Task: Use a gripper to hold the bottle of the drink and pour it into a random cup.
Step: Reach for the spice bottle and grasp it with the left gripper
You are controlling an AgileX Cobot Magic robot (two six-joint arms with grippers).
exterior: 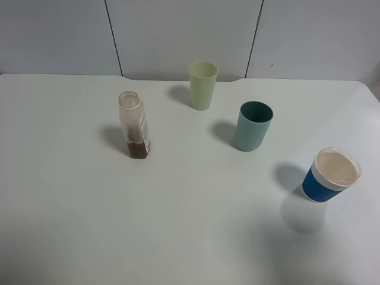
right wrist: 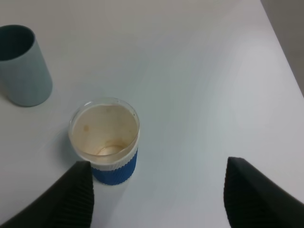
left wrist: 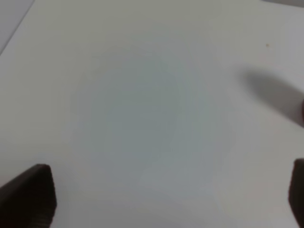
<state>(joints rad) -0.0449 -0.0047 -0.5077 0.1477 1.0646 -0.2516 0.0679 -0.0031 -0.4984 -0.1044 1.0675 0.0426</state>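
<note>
The bottle of the drink (exterior: 135, 126) stands upright and capless on the white table (exterior: 71, 214), left of centre, with brown liquid in its bottom part. The pale yellow-green cup (exterior: 203, 85) stands upright behind it, near the table's back edge. Neither arm shows in the exterior view. My left gripper (left wrist: 166, 194) is open over bare table, with only its dark fingertips (left wrist: 33, 192) showing at the frame corners. My right gripper (right wrist: 161, 194) is open and empty, its fingers (right wrist: 71, 197) just short of the blue cup.
A teal-green cup (exterior: 254, 126) stands right of centre and also shows in the right wrist view (right wrist: 21, 66). A blue cup with a white rim (exterior: 329, 175), brown-stained inside (right wrist: 105, 135), stands at the right. The table's right edge (right wrist: 285, 52) is close by.
</note>
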